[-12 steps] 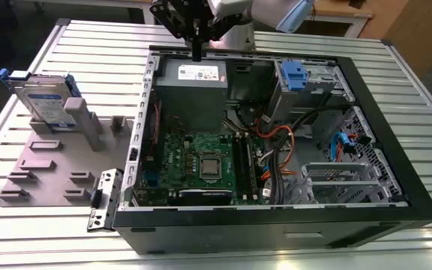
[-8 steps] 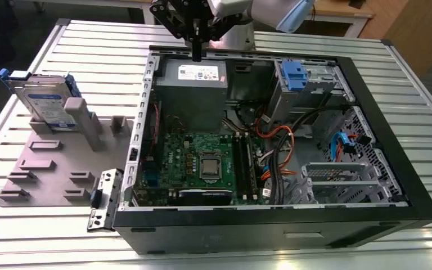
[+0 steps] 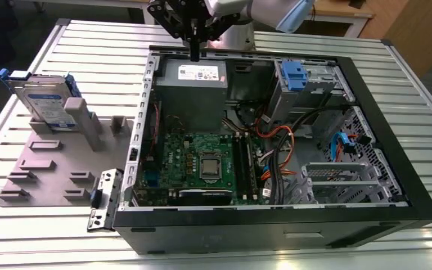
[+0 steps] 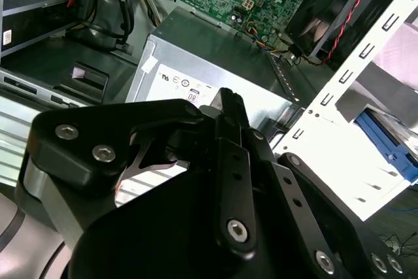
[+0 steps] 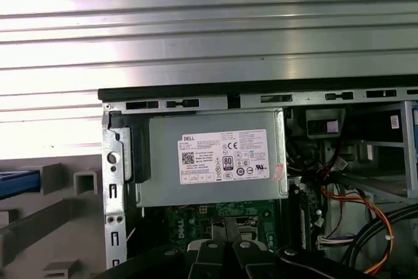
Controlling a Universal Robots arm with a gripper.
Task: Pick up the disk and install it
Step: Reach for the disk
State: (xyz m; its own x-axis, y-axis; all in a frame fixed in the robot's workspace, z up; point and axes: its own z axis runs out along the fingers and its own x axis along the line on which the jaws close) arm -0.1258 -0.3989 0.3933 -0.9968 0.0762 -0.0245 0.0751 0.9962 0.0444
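The disk [image 3: 45,102] stands on edge in a slot of the grey holder plate [image 3: 47,169], at the exterior view's left, outside the computer case. It is silver-grey with a white-and-blue label and a blue frame. A blue strip of its frame [image 5: 16,182] shows in the first wrist view. My gripper [image 3: 194,54] hangs over the far wall of the open case [image 3: 276,216], just above the power-supply box [image 3: 192,84]. Its black fingers [image 4: 230,106] are shut together with nothing between them. The disk is well off to the exterior view's left of the gripper.
The case holds a green motherboard [image 3: 201,163], orange and black cables [image 3: 283,140], and a metal cage with a blue latch [image 3: 295,76]. A loose metal bracket [image 3: 105,199] lies beside the case. The slatted metal table [image 3: 88,39] surrounds everything.
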